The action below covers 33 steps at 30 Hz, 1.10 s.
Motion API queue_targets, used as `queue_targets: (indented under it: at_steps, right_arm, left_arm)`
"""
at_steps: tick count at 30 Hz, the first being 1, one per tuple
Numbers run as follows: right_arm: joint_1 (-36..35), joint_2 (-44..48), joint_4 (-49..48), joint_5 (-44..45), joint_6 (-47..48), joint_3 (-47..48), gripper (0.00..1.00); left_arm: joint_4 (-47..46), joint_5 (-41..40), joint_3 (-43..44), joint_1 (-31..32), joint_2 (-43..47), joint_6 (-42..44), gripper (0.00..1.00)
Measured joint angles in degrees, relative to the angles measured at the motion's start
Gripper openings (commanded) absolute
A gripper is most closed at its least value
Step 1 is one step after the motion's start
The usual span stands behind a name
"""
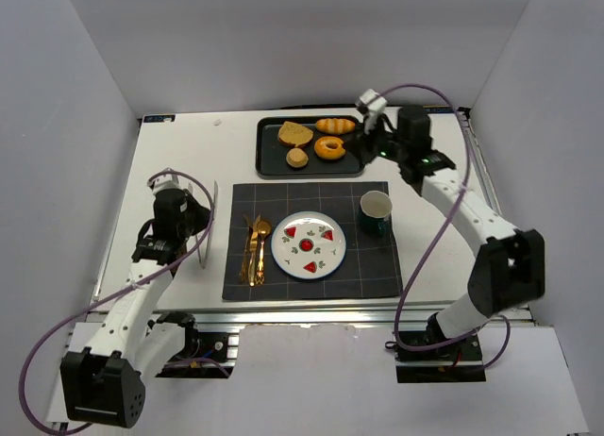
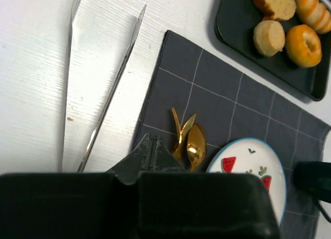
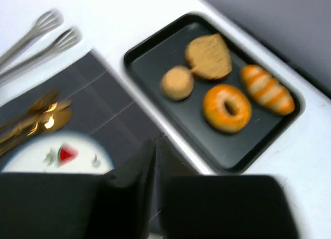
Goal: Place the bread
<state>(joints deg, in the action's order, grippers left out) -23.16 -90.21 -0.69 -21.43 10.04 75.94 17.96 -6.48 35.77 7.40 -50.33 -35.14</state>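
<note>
two arms, both claws closed & holding nothing. left claw (image 2: 153, 147) hangs over the white surface (image 1: 179, 153) by the left edge of the dark grey placemat (image 1: 377, 266), jaws pressed together. metal tongs (image 3: 47, 19) lie on the surface just left of the mat, untouched. on the mat, l to r: gold cutlery (image 1: 253, 252), then a white plate (image 1: 294, 254) w/ watermelon print, nothing on it, then a green cup (image 1: 376, 212) near the mat's far right corner. behind the mat sits a black tray (image 1: 274, 164) w/ all the bread on it: a bread slice (image 1: 294, 133) far left, a small round bun (image 1: 297, 158) in front of it, a doughnut (image 1: 329, 148) to the right, a striped roll (image 1: 335, 125) behind the doughnut. right claw (image 3: 155, 146) is up above the tray's right end, jaws shut, not touching any bread; its wrist view is blurred.
</note>
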Motion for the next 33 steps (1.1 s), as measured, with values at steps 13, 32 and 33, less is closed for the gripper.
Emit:
queue_targets:
  at_steps: [13,32,33]
  right_arm:
    - [9.0,6.9,11.6,-31.8,11.7,-11.3,0.8]
    - [14.8,7.0,9.6,-33.0,8.2,-12.3,0.81]
    - [14.9,7.0,9.6,-33.0,8.1,-12.3,0.81]
  left_arm:
    - [9.8,-5.7,14.1,0.1,-34.0,20.5,0.94]
    - [-5.4,-0.5,9.3,-4.4,-40.2,22.2,0.24]
    - [-5.6,-0.5,9.2,-4.5,-40.2,22.1,0.23]
